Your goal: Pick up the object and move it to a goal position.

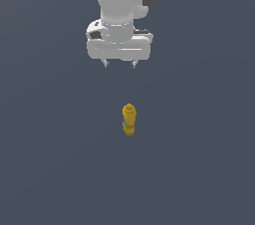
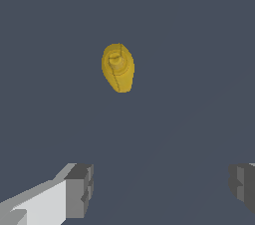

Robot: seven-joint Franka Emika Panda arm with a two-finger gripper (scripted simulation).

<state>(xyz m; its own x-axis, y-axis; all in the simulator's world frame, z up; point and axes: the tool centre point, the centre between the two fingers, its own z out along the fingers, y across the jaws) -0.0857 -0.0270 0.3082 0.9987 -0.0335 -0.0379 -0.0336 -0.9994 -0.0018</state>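
Spread wide and holding nothing, end effector [image 1: 119, 63] hangs apart from the upright yellow bottle [image 1: 129, 119] on the surface [image 1: 50, 159].

Matt mustard-yellow bottle [image 1: 129, 119], smooth white glossy-looking hand [image 1: 119, 64] casing, flat matt grey floor [image 1: 199, 169].

The white arm hangs straight down, its tool [image 1: 119, 63] empty with both fingers [image 2: 78, 190] spread wide apart.

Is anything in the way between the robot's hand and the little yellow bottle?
No. Only bare gray floor shows between the gripper and the bottle. The jaws are open and hold nothing, and the bottle stands alone.
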